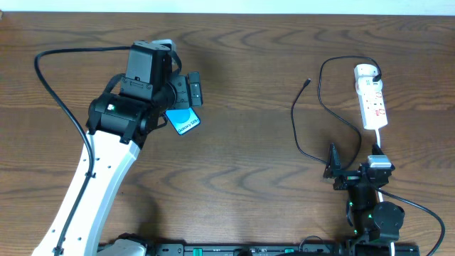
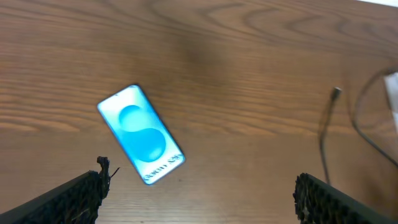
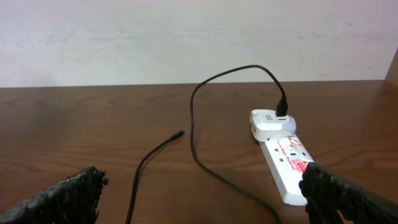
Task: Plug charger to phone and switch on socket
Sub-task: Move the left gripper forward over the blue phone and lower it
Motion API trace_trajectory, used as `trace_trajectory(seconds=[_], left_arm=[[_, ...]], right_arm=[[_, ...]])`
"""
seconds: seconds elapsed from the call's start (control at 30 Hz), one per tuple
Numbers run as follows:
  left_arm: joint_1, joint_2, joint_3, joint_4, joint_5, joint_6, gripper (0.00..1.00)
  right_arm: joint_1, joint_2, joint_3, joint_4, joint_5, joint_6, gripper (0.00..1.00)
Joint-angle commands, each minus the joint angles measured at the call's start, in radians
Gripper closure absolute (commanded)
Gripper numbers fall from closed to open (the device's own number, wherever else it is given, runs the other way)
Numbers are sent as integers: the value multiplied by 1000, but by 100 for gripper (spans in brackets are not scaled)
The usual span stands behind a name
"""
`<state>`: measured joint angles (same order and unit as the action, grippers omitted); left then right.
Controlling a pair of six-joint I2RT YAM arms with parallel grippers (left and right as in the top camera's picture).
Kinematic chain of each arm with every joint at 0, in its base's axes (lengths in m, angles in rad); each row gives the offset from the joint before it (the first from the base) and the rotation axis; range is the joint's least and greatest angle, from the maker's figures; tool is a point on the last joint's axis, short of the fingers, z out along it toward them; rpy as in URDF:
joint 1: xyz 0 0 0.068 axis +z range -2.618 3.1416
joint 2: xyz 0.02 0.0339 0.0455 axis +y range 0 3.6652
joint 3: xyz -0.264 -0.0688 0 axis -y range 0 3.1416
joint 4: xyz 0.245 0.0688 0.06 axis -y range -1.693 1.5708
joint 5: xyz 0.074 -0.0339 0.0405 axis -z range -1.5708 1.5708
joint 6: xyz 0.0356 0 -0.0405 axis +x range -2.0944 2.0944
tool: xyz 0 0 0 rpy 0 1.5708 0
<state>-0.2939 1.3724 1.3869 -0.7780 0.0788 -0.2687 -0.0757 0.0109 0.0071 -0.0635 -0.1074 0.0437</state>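
The phone [image 1: 183, 121], blue screen up with dark lettering, lies on the table partly under my left arm. It also shows in the left wrist view [image 2: 141, 134], tilted. My left gripper [image 2: 199, 199] is open above the table, the phone beside its left finger. The charger cable [image 1: 316, 92] runs from a white adapter [image 3: 268, 119] on the socket [image 1: 372, 99]; its plug tip [image 1: 307, 82] lies free on the wood and shows in the right wrist view [image 3: 179, 133]. My right gripper [image 3: 202, 196] is open and empty, above the table, the socket [image 3: 289, 162] by its right finger.
The socket's white cord [image 1: 378, 139] runs toward the right arm base [image 1: 370, 192]. A thick black arm cable [image 1: 57, 78] loops at the far left. A pale wall [image 3: 186, 37] stands behind the table's far edge.
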Motion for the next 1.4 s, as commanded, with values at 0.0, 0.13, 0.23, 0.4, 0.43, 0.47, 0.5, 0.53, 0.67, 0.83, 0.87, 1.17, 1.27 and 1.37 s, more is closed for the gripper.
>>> trace_trajectory(seconds=[0.0,0.13,0.23,0.4,0.43,0.47,0.5,0.53,0.67,0.83,0.87,1.17,1.27,1.37], left_arm=[[0,-1,26,-1,89,19,2],[0,4,26,-38,-101,-218,2],[0,20,26,-82,-285,-434,2],[0,84,26,-80,-304,-517,2],[0,106,26,-80,-304,-520,2],[0,125,27,-77,-304,-520,2],[1,148,27,-73,-304,-524,2],[3,172,32,-69,-304,-534,2],[15,255,76,-86,-283,-541,2],[111,354,96,-108,-69,-540,2],[140,375,96,-121,-34,-539,2],[241,438,100,-125,85,-441,2],[230,438,100,-123,39,-440,2],[229,440,105,-116,33,-442,2]], right_arm=[[7,-4,-2,-4,4,-8,1],[7,-4,-2,-4,4,-8,1],[7,-4,-2,-4,4,-8,1],[7,-4,-2,-3,4,-8,1],[7,-4,-2,-4,4,-8,1],[7,-4,-2,-4,4,-8,1],[7,-4,-2,-4,4,-8,1],[7,-4,-2,-3,4,-8,1],[7,-4,-2,-4,4,-8,1],[7,-4,-2,-4,4,-8,1],[7,-4,-2,-4,4,-8,1],[7,-4,-2,-3,4,-8,1],[7,-4,-2,-4,4,-8,1],[7,-4,-2,-4,4,-8,1]])
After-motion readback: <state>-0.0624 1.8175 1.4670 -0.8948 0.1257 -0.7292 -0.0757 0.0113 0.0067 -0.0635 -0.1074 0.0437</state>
